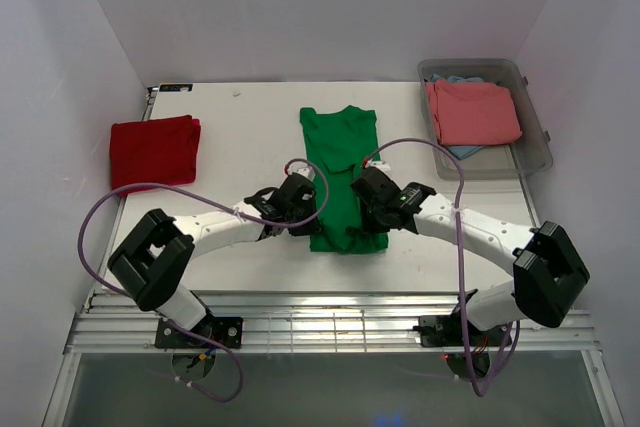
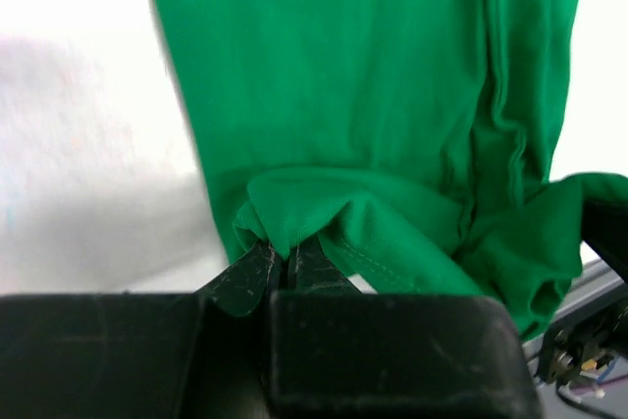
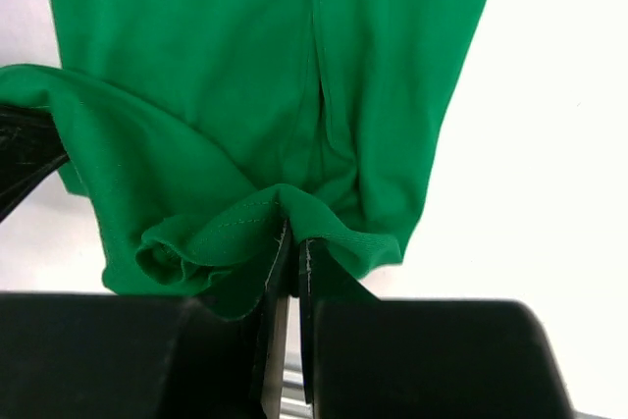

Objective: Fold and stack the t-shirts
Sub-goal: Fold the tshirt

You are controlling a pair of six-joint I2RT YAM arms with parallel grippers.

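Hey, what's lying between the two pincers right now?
The bunched near hem of the green t-shirt. The left pincer and the right pincer are each shut on it. The top view shows the whole span.

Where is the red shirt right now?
In the top view, the red shirt lies folded at the left of the table, apart from the green shirt at centre.

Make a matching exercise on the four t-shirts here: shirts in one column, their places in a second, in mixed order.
1. green t-shirt
2. red t-shirt
3. salmon-pink t-shirt
4. light blue t-shirt

A. folded, left on the table
B. on top, in the clear bin
C. middle of the table
D. under another shirt in the bin

Pairs: 1-C; 2-A; 3-B; 4-D
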